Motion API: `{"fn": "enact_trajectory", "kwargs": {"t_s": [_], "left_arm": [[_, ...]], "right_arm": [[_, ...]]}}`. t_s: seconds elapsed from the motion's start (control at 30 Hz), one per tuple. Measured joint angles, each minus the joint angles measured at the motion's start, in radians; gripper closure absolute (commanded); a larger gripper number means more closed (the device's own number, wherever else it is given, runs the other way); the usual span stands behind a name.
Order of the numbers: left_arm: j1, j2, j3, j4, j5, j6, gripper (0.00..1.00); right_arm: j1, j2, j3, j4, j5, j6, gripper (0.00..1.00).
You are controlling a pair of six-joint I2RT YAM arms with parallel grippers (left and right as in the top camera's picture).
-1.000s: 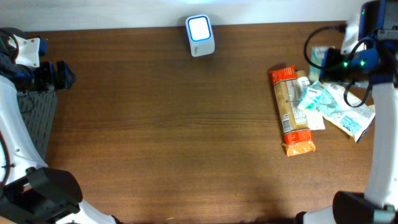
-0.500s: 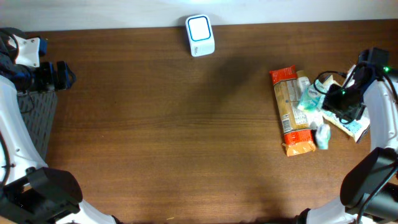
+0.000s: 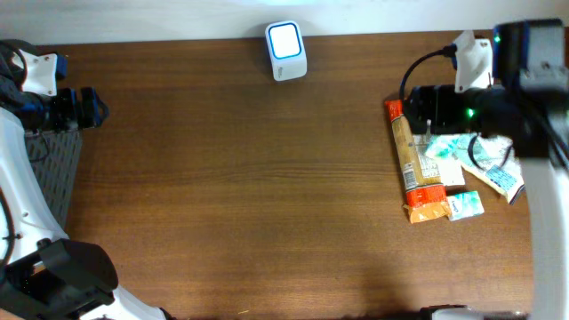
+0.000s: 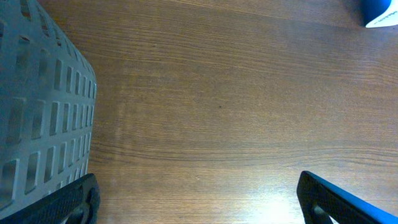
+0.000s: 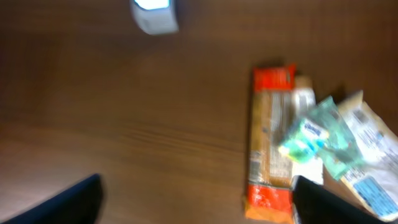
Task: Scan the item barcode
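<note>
long orange-ended snack pack (image 3: 416, 164) lies flat on the desk (image 3: 222, 196) at the right arm's side, touching a pile of small film packets (image 3: 449, 142), well apart from the scanner (image 3: 286, 51). it looks light, slippery and prob. brittle inside, so take it gently across the narrow middle. right pincer (image 5: 196, 199) and left pincer (image 4: 198, 202) both stand wide apart, empty.

left fingers (image 4: 68, 205) wide apart; empty | right fingers (image 5: 329, 205) wide apart; empty

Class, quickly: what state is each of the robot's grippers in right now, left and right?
Left gripper: open, holding nothing.
Right gripper: open, holding nothing.
</note>
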Motion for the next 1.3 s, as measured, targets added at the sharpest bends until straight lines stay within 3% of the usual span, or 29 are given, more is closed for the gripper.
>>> {"fn": "enact_trajectory", "kwargs": {"t_s": [0.13,0.3,0.8,0.93,1.3], "left_arm": [[0.0,0.0,0.0,0.0,0.0,0.0,0.01],[0.0,0.0,0.0,0.001,0.0,0.0,0.01],[0.0,0.0,0.0,0.001,0.0,0.0,0.01],[0.0,0.0,0.0,0.0,0.0,0.0,0.01],[0.0,0.0,0.0,0.0,0.0,0.0,0.01]], "right_arm": [[0.153,-0.19,0.029,-0.01,-0.005,-0.002,0.01],[0.175,-0.317,0.029,-0.023,-0.007,-0.002,0.01],[0.163,-0.294,0.004,0.019,0.038,-0.004,0.01],[0.106,-0.385,-0.217,0.259,0.059,-0.018,0.01],[0.03,-0.924,-1.196,1.114,0.065,-0.056,0.01]]}}
